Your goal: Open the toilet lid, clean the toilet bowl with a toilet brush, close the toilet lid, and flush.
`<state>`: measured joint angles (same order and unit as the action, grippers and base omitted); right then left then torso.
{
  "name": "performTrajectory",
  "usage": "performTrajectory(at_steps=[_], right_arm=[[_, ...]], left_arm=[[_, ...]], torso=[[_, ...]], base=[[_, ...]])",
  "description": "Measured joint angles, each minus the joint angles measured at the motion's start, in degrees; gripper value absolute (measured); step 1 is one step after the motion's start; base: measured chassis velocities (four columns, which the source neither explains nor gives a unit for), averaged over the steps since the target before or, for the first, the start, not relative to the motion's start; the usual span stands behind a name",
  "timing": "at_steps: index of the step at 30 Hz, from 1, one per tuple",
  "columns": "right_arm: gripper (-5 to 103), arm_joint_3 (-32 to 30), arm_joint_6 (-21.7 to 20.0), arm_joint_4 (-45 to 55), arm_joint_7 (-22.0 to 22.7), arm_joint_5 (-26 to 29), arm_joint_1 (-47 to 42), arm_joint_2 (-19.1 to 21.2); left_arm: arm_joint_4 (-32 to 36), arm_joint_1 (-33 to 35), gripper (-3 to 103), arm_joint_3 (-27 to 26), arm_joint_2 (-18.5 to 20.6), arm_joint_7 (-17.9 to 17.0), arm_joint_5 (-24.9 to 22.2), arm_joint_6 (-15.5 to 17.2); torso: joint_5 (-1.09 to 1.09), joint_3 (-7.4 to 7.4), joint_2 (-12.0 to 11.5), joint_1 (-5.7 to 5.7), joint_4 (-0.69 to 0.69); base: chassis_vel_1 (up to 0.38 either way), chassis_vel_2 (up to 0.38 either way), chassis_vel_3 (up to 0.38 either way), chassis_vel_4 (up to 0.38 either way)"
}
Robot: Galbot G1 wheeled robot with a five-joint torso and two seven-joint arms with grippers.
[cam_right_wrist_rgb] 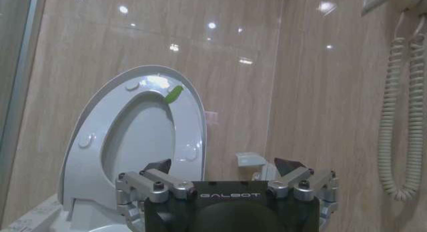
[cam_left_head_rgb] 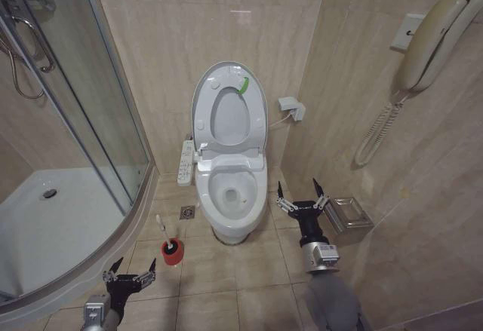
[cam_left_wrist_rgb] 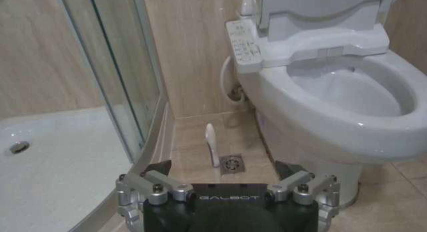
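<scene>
The toilet lid (cam_left_head_rgb: pixel 226 70) stands upright against the back wall with the ring seat raised against it, and a green strip (cam_right_wrist_rgb: pixel 174 94) shows near its top (cam_right_wrist_rgb: pixel 150 74). Below it the toilet bowl (cam_left_head_rgb: pixel 232 195) lies uncovered, with a button panel (cam_left_wrist_rgb: pixel 245 44) on its side. The toilet brush (cam_left_head_rgb: pixel 163 231) stands in a red cup (cam_left_head_rgb: pixel 172 252) on the floor left of the bowl; its white handle (cam_left_wrist_rgb: pixel 212 144) rises ahead of my left gripper (cam_left_wrist_rgb: pixel 225 169). That left gripper (cam_left_head_rgb: pixel 130 274) hovers open just before the cup. My right gripper (cam_left_head_rgb: pixel 300 194) is open beside the bowl's right side, facing the lid (cam_right_wrist_rgb: pixel 223 165).
A curved glass shower enclosure (cam_left_head_rgb: pixel 90 120) with its white tray (cam_left_head_rgb: pixel 53 218) fills the left. A floor drain (cam_left_head_rgb: pixel 187 212) sits between brush and bowl. On the right wall hang a phone (cam_left_head_rgb: pixel 430 44) and a metal holder (cam_left_head_rgb: pixel 349 216), close to my right gripper.
</scene>
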<state>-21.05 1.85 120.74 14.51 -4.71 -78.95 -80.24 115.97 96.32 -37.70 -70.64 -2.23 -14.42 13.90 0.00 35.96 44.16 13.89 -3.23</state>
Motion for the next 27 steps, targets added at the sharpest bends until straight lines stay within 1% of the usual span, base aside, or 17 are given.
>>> performTrajectory(at_steps=[4, 6, 7, 11, 12, 17, 18, 22, 23, 26, 27], right_arm=[[100, 0.0, 0.0, 0.0, 0.0, 0.0, 0.0, 0.0], [100, 0.0, 0.0, 0.0, 0.0, 0.0, 0.0, 0.0], [100, 0.0, 0.0, 0.0, 0.0, 0.0, 0.0, 0.0], [100, 0.0, 0.0, 0.0, 0.0, 0.0, 0.0, 0.0], [100, 0.0, 0.0, 0.0, 0.0, 0.0, 0.0, 0.0], [100, 0.0, 0.0, 0.0, 0.0, 0.0, 0.0, 0.0], [100, 0.0, 0.0, 0.0, 0.0, 0.0, 0.0, 0.0], [100, 0.0, 0.0, 0.0, 0.0, 0.0, 0.0, 0.0], [100, 0.0, 0.0, 0.0, 0.0, 0.0, 0.0, 0.0], [100, 0.0, 0.0, 0.0, 0.0, 0.0, 0.0, 0.0], [100, 0.0, 0.0, 0.0, 0.0, 0.0, 0.0, 0.0]], left_arm=[[-0.2, 0.0, 100, 0.0, 0.0, 0.0, 0.1, -0.2], [-2.2, -0.4, 100, 0.2, 0.0, 0.0, 1.1, -1.7], [-2.2, -0.4, 100, 0.2, 0.0, 0.0, 1.1, -1.7], [-9.0, -2.0, 100, 0.8, 0.1, 0.0, 4.7, -6.9], [-9.0, -2.0, 100, 0.8, 0.1, 0.0, 4.7, -6.9], [-18.2, -4.2, 100, 1.8, 0.2, 0.0, 9.5, -13.9], [-18.2, -4.2, 100, 1.8, 0.2, 0.0, 9.5, -13.9], [-26.0, -6.1, 100, 2.5, 0.3, 0.0, 13.6, -19.9], [-26.0, -6.1, 100, 2.5, 0.3, 0.0, 13.6, -19.9], [-31.9, -7.5, 100, 3.1, 0.4, 0.0, 16.7, -24.4], [-31.9, -7.5, 100, 3.1, 0.4, 0.0, 16.7, -24.4]], torso=[[0.01, 0.0, 0.0, 0.0, -0.01], [0.01, 0.0, 0.0, 0.0, 0.0], [0.01, 0.0, 0.0, 0.0, 0.0], [0.0, 0.0, 0.0, 0.0, 0.0], [0.0, 0.0, 0.0, 0.0, 0.0], [0.0, 0.0, 0.0, 0.0, 0.0], [0.0, 0.0, 0.0, 0.0, 0.0], [0.0, 0.0, 0.0, 0.0, 0.0], [0.0, 0.0, 0.0, 0.0, 0.0], [-0.01, 0.0, 0.0, 0.0, 0.0], [-0.01, 0.0, 0.0, 0.0, 0.0]], base=[[0.0, 0.0, 0.0, 0.0], [0.0, 0.0, 0.0, 0.0], [0.0, 0.0, 0.0, 0.0], [0.0, 0.0, 0.0, 0.0], [0.0, 0.0, 0.0, 0.0], [0.0, 0.0, 0.0, 0.0], [0.0, 0.0, 0.0, 0.0], [0.0, 0.0, 0.0, 0.0], [0.0, 0.0, 0.0, 0.0], [0.0, 0.0, 0.0, 0.0], [0.0, 0.0, 0.0, 0.0]])
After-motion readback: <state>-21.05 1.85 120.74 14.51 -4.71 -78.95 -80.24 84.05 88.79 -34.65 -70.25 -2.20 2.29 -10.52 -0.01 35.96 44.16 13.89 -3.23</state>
